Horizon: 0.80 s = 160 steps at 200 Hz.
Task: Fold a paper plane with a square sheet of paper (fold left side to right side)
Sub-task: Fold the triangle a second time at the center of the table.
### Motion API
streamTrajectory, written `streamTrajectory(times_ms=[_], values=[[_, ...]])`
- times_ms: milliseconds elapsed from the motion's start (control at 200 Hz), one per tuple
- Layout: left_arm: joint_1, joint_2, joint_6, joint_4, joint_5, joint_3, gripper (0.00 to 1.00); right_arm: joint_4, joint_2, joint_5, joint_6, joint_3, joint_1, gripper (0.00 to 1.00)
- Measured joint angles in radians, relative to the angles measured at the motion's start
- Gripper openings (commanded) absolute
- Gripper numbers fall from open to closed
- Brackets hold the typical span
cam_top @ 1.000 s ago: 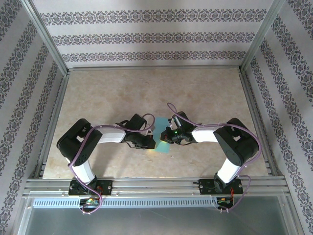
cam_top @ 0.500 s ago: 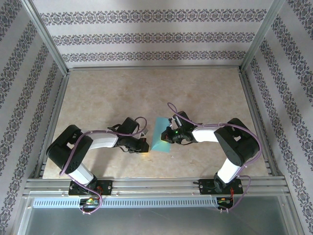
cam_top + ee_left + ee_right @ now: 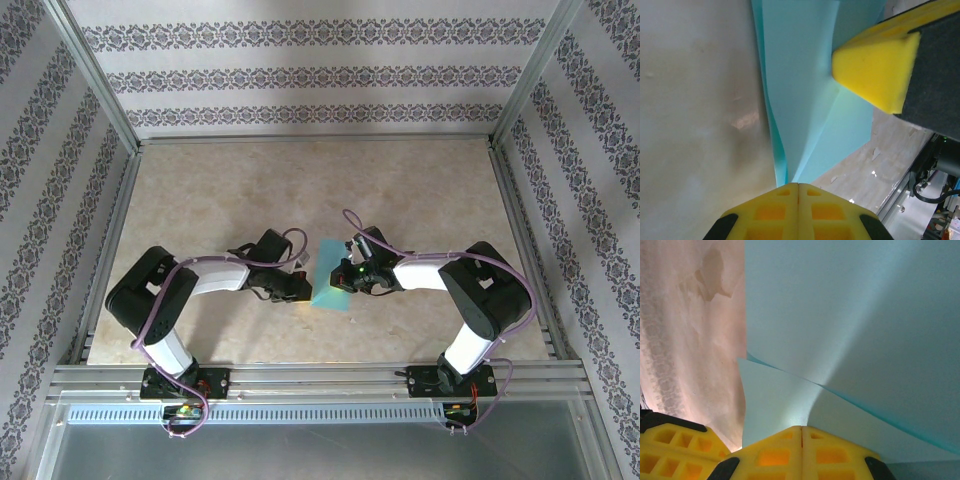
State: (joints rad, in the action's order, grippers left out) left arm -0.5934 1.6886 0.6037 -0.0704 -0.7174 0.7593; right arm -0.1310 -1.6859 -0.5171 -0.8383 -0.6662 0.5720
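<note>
Inward, left hand (image 3: pixel 302 290) and right hand (image 3: pixel 339 283) pinch paper (image 3: pixel 325 266).

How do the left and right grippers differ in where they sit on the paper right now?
The left gripper sits at the left edge of the paper; the right gripper lies over its right part. The left gripper points right, the right gripper points left, facing each other. Shared: both shut, yellow-tipped, low at the paper.
</note>
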Motion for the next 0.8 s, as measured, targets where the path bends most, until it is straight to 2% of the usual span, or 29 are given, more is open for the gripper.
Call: streamTrajectory(times_ms=[435, 800], values=[[-0.004, 0.071, -0.001, -0.006, 0.003, 0.047, 0.00, 0.008, 0.000, 0.004, 0.000, -0.004, 0.002, 0.00], [-0.048, 0.067, -0.008, -0.066, 0.109, 0.087, 0.00, 0.085, 0.074, 0.047, -0.001, -0.003, 0.005, 0.00]])
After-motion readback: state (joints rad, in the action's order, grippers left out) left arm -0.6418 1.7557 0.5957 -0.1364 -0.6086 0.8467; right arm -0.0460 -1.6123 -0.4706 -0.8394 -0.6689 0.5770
